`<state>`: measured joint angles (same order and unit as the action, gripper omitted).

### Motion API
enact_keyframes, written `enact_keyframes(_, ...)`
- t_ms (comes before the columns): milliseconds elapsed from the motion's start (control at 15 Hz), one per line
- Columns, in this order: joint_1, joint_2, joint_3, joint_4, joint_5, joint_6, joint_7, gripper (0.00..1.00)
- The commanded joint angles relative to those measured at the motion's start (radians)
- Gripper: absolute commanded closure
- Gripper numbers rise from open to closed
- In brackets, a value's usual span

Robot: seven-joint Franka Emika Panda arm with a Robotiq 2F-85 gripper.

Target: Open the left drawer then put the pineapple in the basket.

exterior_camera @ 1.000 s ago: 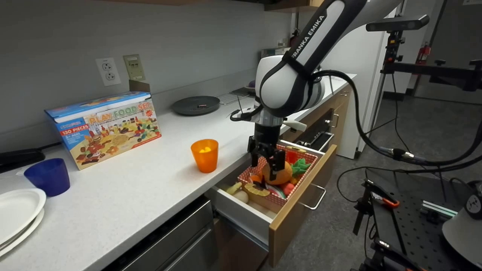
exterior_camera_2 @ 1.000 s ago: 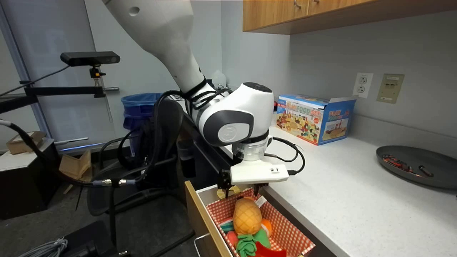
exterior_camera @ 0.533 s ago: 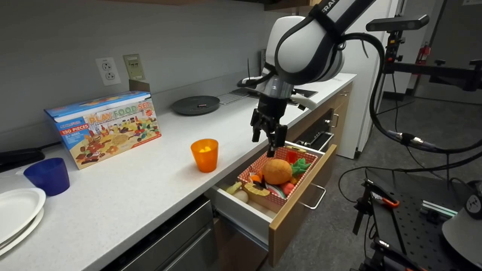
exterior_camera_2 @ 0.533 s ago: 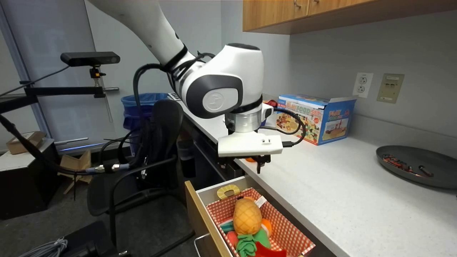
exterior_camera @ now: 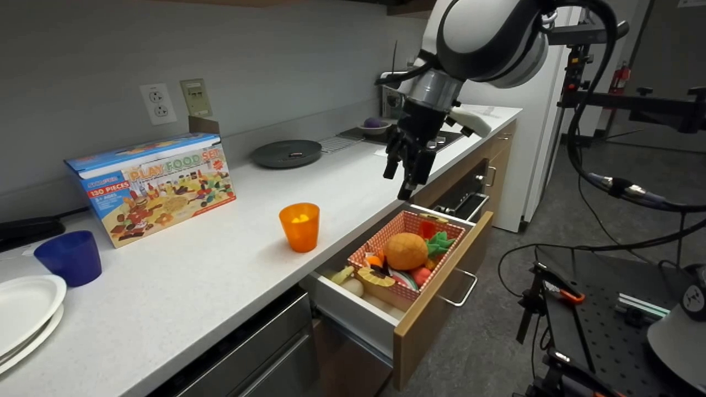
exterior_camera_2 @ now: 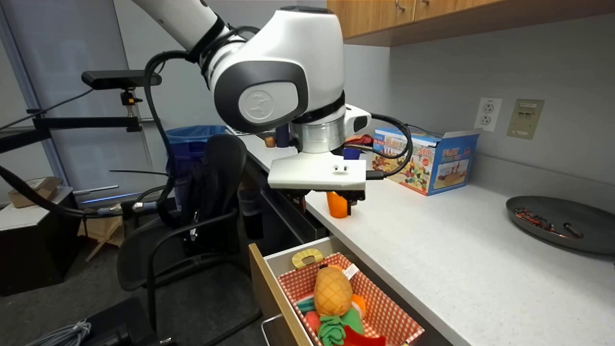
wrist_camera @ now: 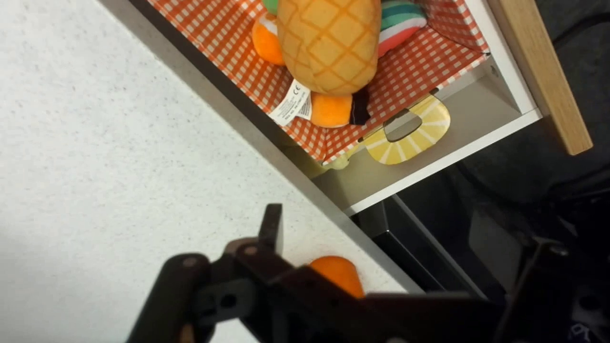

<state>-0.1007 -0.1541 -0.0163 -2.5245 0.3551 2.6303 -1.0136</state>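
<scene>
The left drawer (exterior_camera: pixel 441 300) stands pulled out, its wood front and metal handle showing in both exterior views (exterior_camera_2: pixel 276 288). A red-and-white checked basket (exterior_camera_2: pixel 387 310) sits inside it and also shows in the wrist view (wrist_camera: pixel 410 71). The pineapple (exterior_camera: pixel 406 251), orange-yellow with green leaves, lies on its side in the basket on top of other toy food. Its body fills the top of the wrist view (wrist_camera: pixel 331 43). My gripper (exterior_camera: pixel 398 181) is open and empty, raised above the counter edge beside the drawer. In the wrist view its fingers (wrist_camera: pixel 386 233) are wide apart.
An orange cup (exterior_camera: pixel 300 229) stands on the counter near the drawer. A play food box (exterior_camera: pixel 160 193), a dark round pan (exterior_camera: pixel 287 153), a blue cup (exterior_camera: pixel 69 259) and white plates (exterior_camera: pixel 27 309) are on the counter. An overhead cabinet (exterior_camera_2: pixel 461 19) hangs above.
My gripper has risen up out of the drawer area, away from the pineapple, and tilted a little. The pineapple, basket and drawer have stayed in place.
</scene>
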Motion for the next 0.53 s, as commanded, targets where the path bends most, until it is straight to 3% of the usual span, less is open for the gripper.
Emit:
enact_keyframes(0,0.047,-0.113,-0.082,-0.094,0.072,0.042,0.013,0.0)
enact_keyframes(400,0.085,-0.209,-0.145,-0.205,0.061,0.152,0.078,0.0)
enact_keyframes(467,0.088,-0.143,-0.159,-0.148,0.02,0.118,0.071,0.0)
